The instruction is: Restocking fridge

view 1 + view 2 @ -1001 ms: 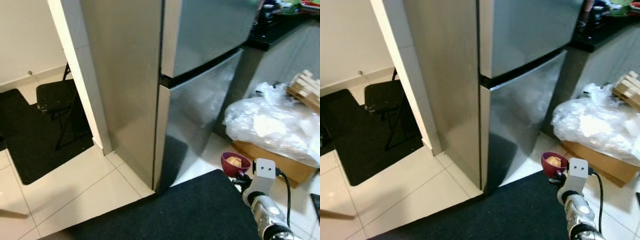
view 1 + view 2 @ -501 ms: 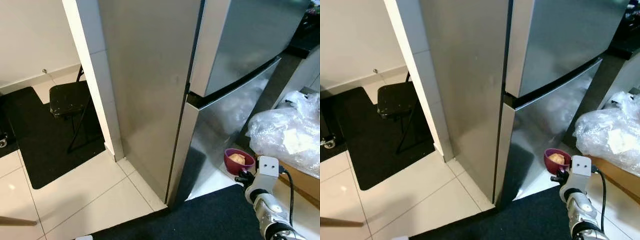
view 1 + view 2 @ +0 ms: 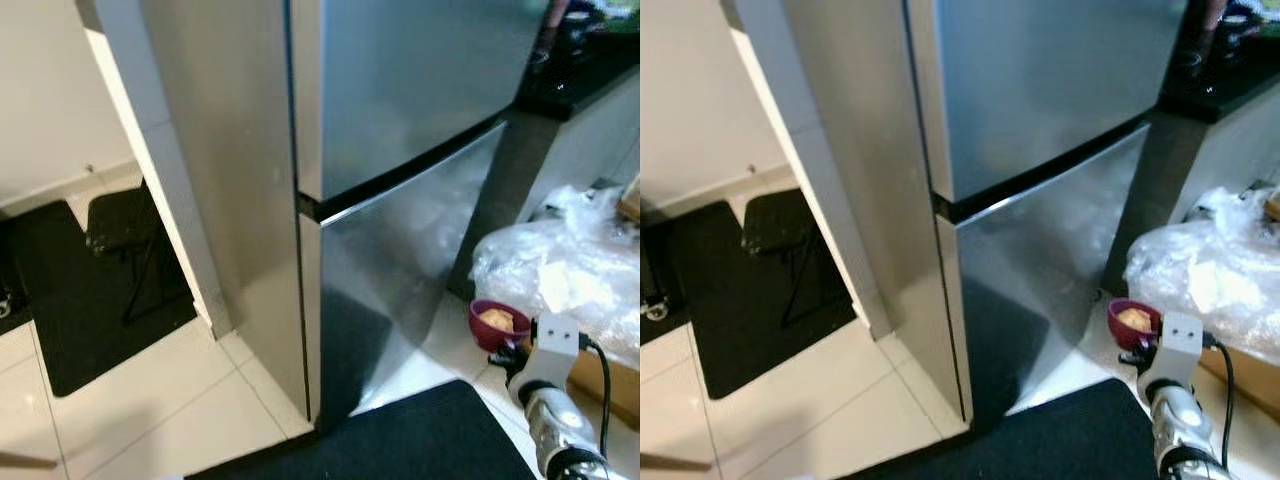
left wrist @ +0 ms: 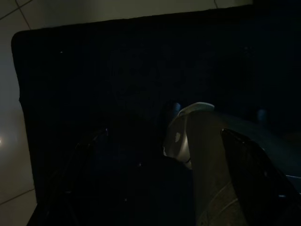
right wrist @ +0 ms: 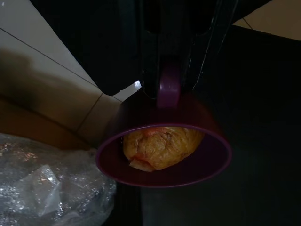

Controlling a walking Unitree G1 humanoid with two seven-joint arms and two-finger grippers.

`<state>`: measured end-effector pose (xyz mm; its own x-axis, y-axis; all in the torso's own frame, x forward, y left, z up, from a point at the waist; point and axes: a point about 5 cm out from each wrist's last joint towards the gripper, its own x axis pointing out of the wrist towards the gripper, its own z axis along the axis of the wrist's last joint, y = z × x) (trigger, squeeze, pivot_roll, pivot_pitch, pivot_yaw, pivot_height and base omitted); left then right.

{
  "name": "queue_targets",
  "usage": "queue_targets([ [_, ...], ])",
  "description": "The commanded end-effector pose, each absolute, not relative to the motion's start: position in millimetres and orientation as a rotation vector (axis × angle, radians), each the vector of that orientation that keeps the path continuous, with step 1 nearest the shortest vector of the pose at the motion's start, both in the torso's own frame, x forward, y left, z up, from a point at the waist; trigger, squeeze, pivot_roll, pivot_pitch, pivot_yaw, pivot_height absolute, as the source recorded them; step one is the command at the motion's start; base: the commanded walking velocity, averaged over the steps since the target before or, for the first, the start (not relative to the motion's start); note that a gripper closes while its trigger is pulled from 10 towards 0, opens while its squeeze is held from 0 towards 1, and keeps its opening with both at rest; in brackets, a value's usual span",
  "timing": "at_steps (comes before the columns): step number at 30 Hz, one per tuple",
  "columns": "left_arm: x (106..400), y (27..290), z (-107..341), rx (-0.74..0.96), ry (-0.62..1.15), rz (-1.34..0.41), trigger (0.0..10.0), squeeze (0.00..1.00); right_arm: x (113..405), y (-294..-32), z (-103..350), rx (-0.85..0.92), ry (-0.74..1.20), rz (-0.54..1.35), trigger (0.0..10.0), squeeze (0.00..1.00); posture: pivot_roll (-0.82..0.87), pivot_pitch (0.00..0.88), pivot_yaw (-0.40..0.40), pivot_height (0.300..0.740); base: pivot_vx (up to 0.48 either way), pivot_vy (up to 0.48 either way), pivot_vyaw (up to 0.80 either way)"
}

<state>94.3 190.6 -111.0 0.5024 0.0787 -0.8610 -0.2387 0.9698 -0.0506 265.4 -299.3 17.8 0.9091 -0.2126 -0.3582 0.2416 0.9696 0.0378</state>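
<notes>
right wrist view: fingers [image 5: 169, 80] grip purple bowl [image 5: 164, 155] holding wrapped food [image 5: 160, 147].

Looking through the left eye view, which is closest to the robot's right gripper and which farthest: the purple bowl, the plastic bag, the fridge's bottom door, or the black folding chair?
1. Purple bowl: held in the right gripper itself, low on the right.
2. Plastic bag: just beyond it, on the right.
3. Fridge's bottom door: centre, to the gripper's left.
4. Black folding chair: far left, past the fridge.

Fridge [image 3: 400, 120] brushed steel; floor tiles [image 3: 130, 400] glossy; mat [image 3: 400, 440] matt cloth.
</notes>
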Motion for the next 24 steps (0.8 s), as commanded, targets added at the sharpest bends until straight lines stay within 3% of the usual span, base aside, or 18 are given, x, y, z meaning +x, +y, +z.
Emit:
queue_targets([
  [1, 89, 189, -113, -0.189, 1.044, 0.206, 10.0, 0.00, 268, -297, 20, 0.089, 0.344, -0.230, 10.0, 0.00, 0.02, 0.000, 0.020, 0.739, 0.000, 0.000, 0.00],
  [6, 90, 189, -112, -0.224, 1.011, 0.242, 10.0, 0.00, 269, -299, 21, 0.086, 0.340, -0.235, 10.0, 0.00, 0.02, 0.000, 0.020, 0.739, 0.000, 0.000, 0.00],
  [11, 94, 188, -109, -0.266, 0.955, 0.229, 10.0, 0.00, 269, -301, 23, 0.084, 0.332, -0.242, 10.0, 0.00, 0.03, 0.000, 0.018, 0.739, 0.000, -0.478, 0.00],
  [12, 119, 213, -99, -0.277, 0.875, 0.254, 10.0, 0.00, 270, -302, 24, 0.083, 0.332, -0.242, 10.0, 0.00, 0.03, 0.000, 0.019, 0.739, 0.000, -0.461, 0.00],
  [13, 119, 213, -99, -0.277, 0.875, 0.254, 10.0, 0.00, 270, -302, 24, 0.083, 0.332, -0.242, 10.0, 0.00, 0.03, 0.000, 0.019, 0.739, 0.000, -0.461, 0.00],
  [14, 157, 251, -75, -0.301, 0.737, 0.266, 10.0, 0.00, 269, -302, 24, 0.083, 0.332, -0.244, 10.0, 0.00, 0.03, 0.000, 0.019, 0.739, 0.000, -0.442, 0.00],
  [15, 169, 260, -66, -0.316, 0.680, 0.261, 10.0, 0.00, 269, -302, 24, 0.084, 0.331, -0.245, 10.0, 0.00, 0.03, 0.000, 0.019, 0.739, 0.000, 0.000, 0.00],
  [24, 193, 282, -41, -0.344, 0.495, 0.251, 10.0, 0.00, 269, -308, 27, 0.080, 0.323, -0.257, 10.0, 0.00, 0.03, 0.000, 0.017, 0.739, 0.000, 0.000, 0.00],
])
